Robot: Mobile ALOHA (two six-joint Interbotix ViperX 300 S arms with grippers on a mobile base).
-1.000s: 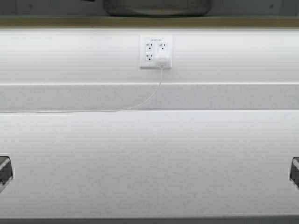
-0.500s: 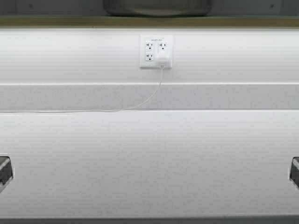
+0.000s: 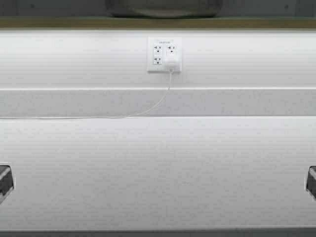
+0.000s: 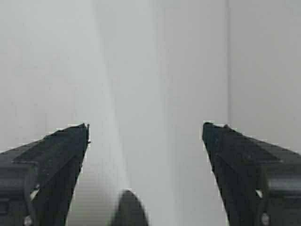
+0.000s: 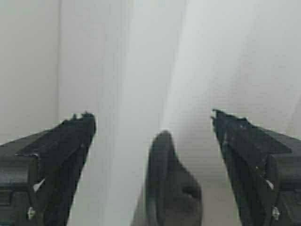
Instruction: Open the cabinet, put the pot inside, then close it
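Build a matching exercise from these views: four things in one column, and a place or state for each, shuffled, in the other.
1. pot
2. outlet
3. cable
4. left tool

A. open, gripping nothing
B. set in the wall, charger plugged in
C. trails off to the robot's left
D. at the high view's top edge, above the tan strip

Pairs: 1-D, 2-B, 3-C, 4-A

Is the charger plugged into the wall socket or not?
Plugged in. The white charger sits in the wall socket, and its cord hangs down and runs along the counter.
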